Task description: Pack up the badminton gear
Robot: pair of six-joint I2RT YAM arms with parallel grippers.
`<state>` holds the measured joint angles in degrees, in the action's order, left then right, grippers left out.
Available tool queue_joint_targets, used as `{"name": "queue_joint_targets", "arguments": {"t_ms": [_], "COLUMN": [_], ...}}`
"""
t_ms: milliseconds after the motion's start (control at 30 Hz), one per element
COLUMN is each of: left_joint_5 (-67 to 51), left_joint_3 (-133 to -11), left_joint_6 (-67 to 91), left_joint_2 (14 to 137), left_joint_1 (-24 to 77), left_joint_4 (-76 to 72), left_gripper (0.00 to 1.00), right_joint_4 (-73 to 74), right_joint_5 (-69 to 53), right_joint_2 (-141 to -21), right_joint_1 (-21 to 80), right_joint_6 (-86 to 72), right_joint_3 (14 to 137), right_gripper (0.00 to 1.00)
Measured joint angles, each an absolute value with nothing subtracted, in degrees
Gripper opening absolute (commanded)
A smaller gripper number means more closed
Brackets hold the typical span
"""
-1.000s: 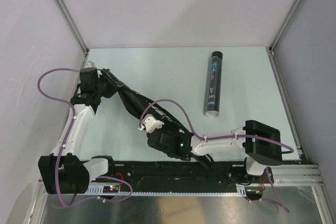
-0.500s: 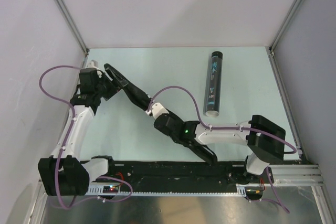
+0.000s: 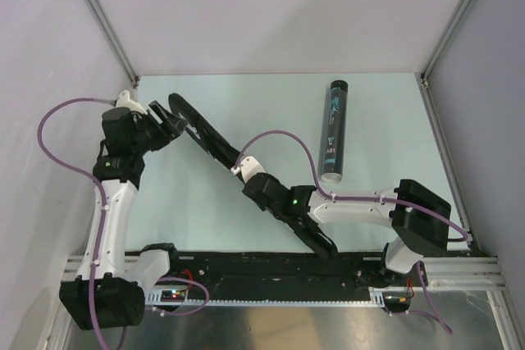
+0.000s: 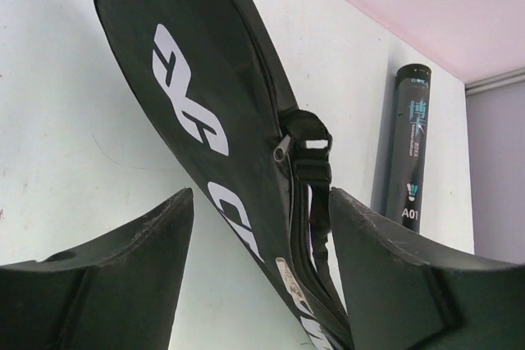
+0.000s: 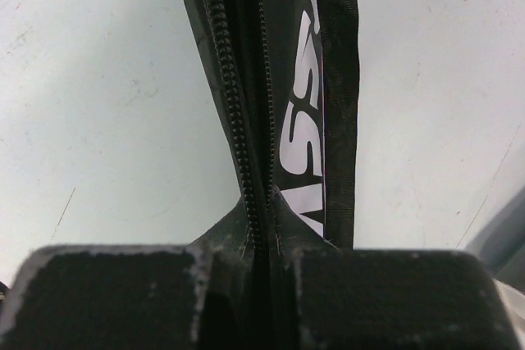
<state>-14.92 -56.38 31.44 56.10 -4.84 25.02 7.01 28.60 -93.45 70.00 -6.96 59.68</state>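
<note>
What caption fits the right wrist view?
Right claw shut on the zipper edge of the black, white-lettered fabric racket bag.

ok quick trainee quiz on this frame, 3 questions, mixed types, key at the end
1. True or false: the right hand is clamped on the racket bag along its zipper.
2. Where is the black tube? A) inside the bag. B) lying on the table, apart from the bag. C) held in the left hand.
3. Fill in: the left hand straddles the far end of the bag, and it is ___ (open or shut).

Key: 1 true; 2 B; 3 open.
</note>
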Motion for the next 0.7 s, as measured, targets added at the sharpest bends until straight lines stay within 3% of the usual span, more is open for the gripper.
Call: {"name": "queue_joint_targets", "arguments": {"t_ms": [567,700], "left_joint_5": [-26.35,-29.10], "left_joint_3": [-47.83,-45.95], "left_joint_6": [37.95,40.75], "left_joint_2": [64.36,67.11], "left_joint_1": [-6.96,-7.01], "left_joint_4": [7.68,1.78], "left_gripper": [0.48,0.39], "right_joint_4": [6.50,6.46], "right_joint_5": [28.08,28.12], "right_joint_2": [-92.64,-92.64], "right_joint_1": [70.67,70.76], "right_joint_6": [-7.03,-7.03], "right_joint_3": [58.94,58.94], "right_gripper": [0.00,0.00]}}
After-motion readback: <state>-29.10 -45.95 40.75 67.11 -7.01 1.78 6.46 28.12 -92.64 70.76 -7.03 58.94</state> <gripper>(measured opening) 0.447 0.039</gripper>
